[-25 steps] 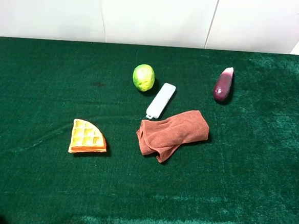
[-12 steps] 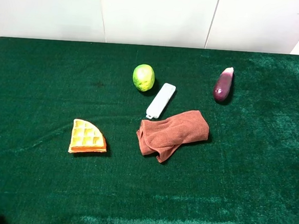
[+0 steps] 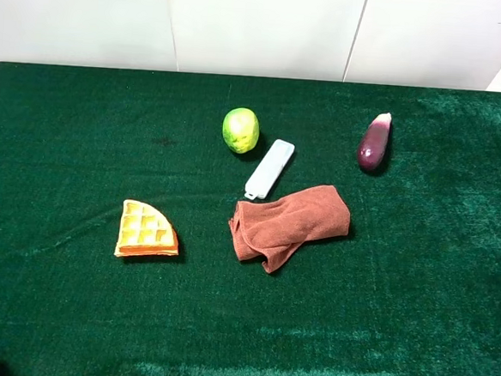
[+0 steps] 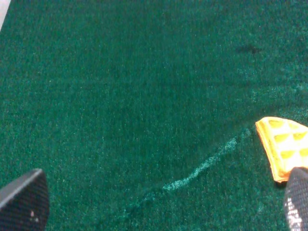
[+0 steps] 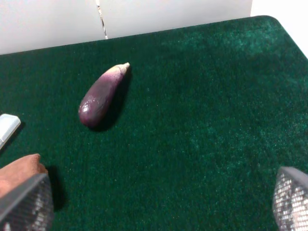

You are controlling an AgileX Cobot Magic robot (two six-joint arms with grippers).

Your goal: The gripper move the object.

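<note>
Far back on the green cloth (image 3: 82,142) sat the glossy round fruit (image 3: 241,130), beside a white bar (image 3: 269,168). Likely light, hard and slippery; best pinched across its middle. Both grippers' jaws stood spread, empty.

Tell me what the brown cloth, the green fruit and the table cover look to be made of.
Brown cloth: soft woven or terry fabric, matte, crumpled into folds. Green fruit: smooth and glossy with a highlight; possibly a plastic replica, but that cannot be told. Table cover: velvet-like pile, with shifting sheen and brushed streaks.
</note>
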